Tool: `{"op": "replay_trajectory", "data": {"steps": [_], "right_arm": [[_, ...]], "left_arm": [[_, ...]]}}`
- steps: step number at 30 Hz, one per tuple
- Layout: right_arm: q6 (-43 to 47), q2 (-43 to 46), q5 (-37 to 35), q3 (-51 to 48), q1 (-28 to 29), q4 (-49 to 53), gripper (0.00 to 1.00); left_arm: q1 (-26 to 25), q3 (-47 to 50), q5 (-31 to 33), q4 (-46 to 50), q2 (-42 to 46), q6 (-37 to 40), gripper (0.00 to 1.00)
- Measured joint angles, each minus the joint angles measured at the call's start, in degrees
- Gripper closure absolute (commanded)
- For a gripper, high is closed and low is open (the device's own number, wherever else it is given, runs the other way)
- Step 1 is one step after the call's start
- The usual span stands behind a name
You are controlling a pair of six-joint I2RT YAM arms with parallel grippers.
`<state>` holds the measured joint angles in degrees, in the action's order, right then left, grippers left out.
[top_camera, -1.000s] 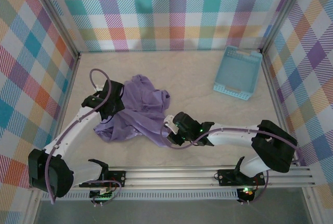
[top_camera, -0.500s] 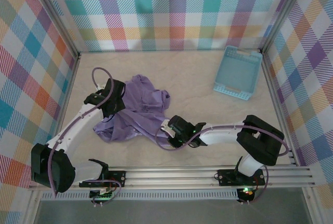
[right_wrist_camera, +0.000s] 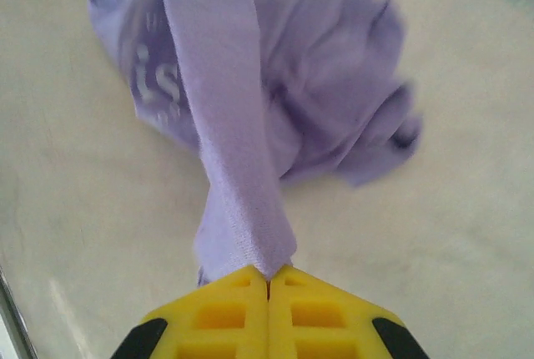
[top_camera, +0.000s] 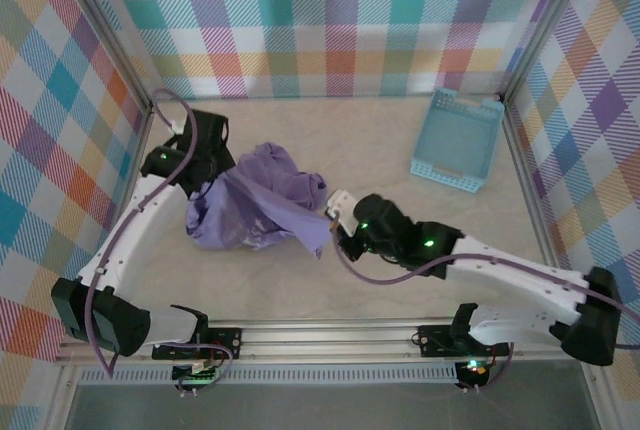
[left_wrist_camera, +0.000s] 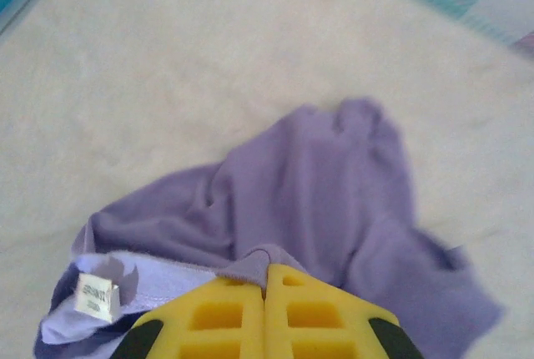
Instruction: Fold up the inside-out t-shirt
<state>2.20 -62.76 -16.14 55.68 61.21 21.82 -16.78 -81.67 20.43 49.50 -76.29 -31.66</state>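
The lavender t-shirt [top_camera: 258, 202] hangs bunched between both arms, partly lifted off the table at left of centre. My left gripper [top_camera: 203, 178] is shut on its upper left edge; the left wrist view shows purple cloth [left_wrist_camera: 325, 192] pinched at the yellow fingertips [left_wrist_camera: 265, 269] and a white label [left_wrist_camera: 94, 296] on the paler collar. My right gripper [top_camera: 334, 220] is shut on a stretched strip of the shirt [right_wrist_camera: 224, 133], which runs taut from the fingertips [right_wrist_camera: 269, 274] up to the crumpled mass with pale lettering [right_wrist_camera: 158, 83].
A light blue slotted basket [top_camera: 459, 139] lies at the back right near the wall. The beige tabletop [top_camera: 400, 165] is bounded by plaid walls on three sides and a metal rail [top_camera: 330, 335] along the near edge.
Both grippers have risen with the shirt. The left one moved slightly back, the right one moved almost straight up, pulling a strip of cloth taut and lifting part of the bundle.
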Motion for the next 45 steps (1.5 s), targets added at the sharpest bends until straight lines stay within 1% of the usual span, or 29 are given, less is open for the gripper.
{"op": "replay_trajectory", "data": {"steps": [4,6,9,11,14,17,20,22,23,25,27,28,29,30,32,34,35,37,41,43,45], "right_arm": [[1.1,1.6,-3.7,10.3,-0.7,5.6,1.0],[1.6,1.7,-5.2,14.0,-1.3,8.2,1.0],[1.5,2.7,-5.6,16.2,-3.4,10.8,1.0],[0.9,3.0,-4.4,16.1,-5.8,12.0,1.0],[-1.5,-0.2,-1.7,13.9,-8.2,12.2,1.0],[-5.7,-8.5,2.7,10.6,-9.4,10.7,1.0],[-10.1,-18.5,6.8,7.1,-11.9,10.5,1.0],[-11.1,-21.7,9.8,6.0,-13.1,11.2,1.0],[-11.2,-21.9,11.5,5.9,-13.0,11.4,1.0],[-10.3,-21.0,14.8,6.0,-10.2,10.3,1.0],[-9.9,-19.1,18.6,6.1,-5.2,7.9,1.0],[-10.2,-18.3,20.5,5.9,-3.5,6.6,1.0],[-10.8,-17.4,21.6,5.4,-3.0,5.1,1.0],[-11.9,-16.4,22.0,4.3,-4.0,3.1,1.0],[-14.1,-14.8,20.4,1.2,-9.2,0.3,1.0],[-16.1,-15.2,16.5,-1.6,-14.9,-0.1,1.0],[-16.7,-15.8,15.1,-2.2,-16.3,0.2,1.0],[-18.2,-18.3,13.5,-2.5,-17.0,1.1,1.0],[-19.0,-22.1,13.8,-2.3,-15.8,1.6,1.0],[-19.1,-20.1,13.9,-2.7,-15.4,1.7,1.0],[-18.6,-14.6,13.9,-3.1,-15.2,1.9,1.0]], "left_arm": [[-1.4,-13.8,-0.7,2.1,-3.9,0.2,1.0],[-3.1,-20.0,-1.3,2.9,-5.5,0.5,1.0],[-6.1,-24.4,-1.8,2.7,-5.9,1.3,1.0],[-7.1,-23.1,-2.4,1.7,-5.1,1.6,1.0],[-7.4,-19.3,-3.5,1.5,-6.1,2.3,1.0],[-7.4,-19.0,-3.6,3.0,-13.3,3.0,1.0],[-7.3,-18.5,-3.2,4.4,-22.1,3.5,1.0],[-7.3,-16.4,-3.8,4.5,-24.9,4.2,1.0],[-7.4,-15.1,-4.8,4.6,-25.0,4.6,1.0],[-7.6,-13.0,-6.3,3.7,-23.1,5.5,1.0],[-8.0,-10.1,-7.2,1.4,-18.6,6.0,1.0],[-8.3,-8.5,-7.3,0.1,-15.6,6.1,1.0],[-8.3,-7.6,-7.3,-0.6,-13.2,6.1,1.0],[-8.3,-6.6,-7.1,-1.5,-10.6,6.0,1.0],[-8.5,-5.5,-6.4,-2.8,-7.2,6.0,1.0],[-8.5,-4.7,-5.8,-3.7,-6.1,5.8,1.0],[-8.5,-4.3,-5.6,-3.9,-6.4,5.7,1.0],[-8.5,-3.7,-5.3,-4.0,-8.8,5.5,1.0],[-8.5,-3.7,-5.4,-3.2,-15.1,5.3,1.0],[-8.5,-3.5,-5.6,-3.1,-16.3,5.4,1.0],[-8.5,-3.4,-5.6,-3.2,-15.4,5.4,1.0]]}}
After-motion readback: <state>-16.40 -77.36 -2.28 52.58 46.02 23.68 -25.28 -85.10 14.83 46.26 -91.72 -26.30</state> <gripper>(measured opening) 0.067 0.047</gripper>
